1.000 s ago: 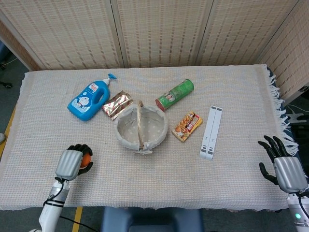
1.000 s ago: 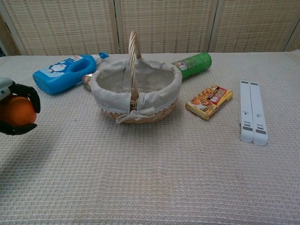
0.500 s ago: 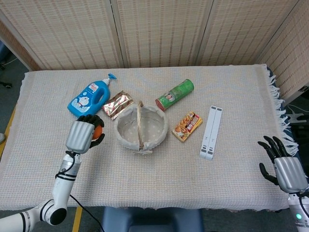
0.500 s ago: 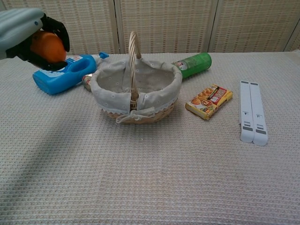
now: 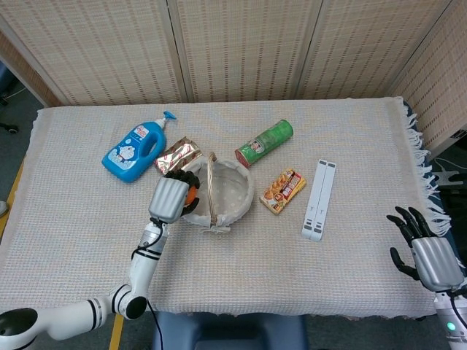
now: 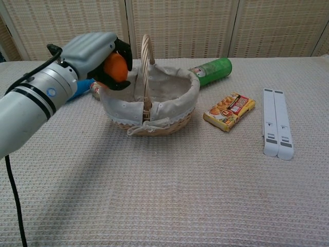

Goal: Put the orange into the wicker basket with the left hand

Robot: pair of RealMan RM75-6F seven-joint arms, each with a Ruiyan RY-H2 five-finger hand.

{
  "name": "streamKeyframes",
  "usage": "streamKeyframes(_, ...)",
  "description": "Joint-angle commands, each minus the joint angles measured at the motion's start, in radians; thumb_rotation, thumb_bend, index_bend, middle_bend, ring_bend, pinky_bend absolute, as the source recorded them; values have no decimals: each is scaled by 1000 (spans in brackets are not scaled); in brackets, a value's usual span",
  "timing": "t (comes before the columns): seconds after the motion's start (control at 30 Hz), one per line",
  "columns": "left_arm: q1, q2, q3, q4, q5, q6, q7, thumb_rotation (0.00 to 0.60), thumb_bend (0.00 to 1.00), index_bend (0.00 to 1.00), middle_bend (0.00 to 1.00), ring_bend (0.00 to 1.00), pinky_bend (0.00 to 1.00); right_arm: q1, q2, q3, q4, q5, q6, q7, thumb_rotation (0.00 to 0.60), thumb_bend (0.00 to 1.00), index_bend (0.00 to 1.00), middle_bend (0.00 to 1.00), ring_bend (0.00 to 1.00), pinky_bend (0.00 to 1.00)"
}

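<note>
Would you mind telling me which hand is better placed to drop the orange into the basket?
The left hand: it holds the orange above the basket's left rim. The right hand sits open, with nothing in it, at the table's far right edge, well away from the basket.

Woven screen panels (image 5: 241, 47) behind table (image 5: 365, 138)

Bright, even indoor light — no glare. Both views sharp; a soft shadow falls on the cloth (image 6: 169, 195) toward 7 o'clock under the arm (image 6: 31, 110) — slightly blurred nearest the lens.
</note>
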Motion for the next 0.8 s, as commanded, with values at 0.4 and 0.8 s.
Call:
streamKeyframes(0.4,-35,9,24,5,-29,-24,-14,600,370,0,0,50,203,1,3,-1,0,0,0,6,600,354,167,53,0,461)
streamKeyframes(0.8,-9,98,51,-70,-89,-17,90,600,367,0,0,0,152,4,2,-2,-3,6,-11,-1,600,354,170,53,0,461)
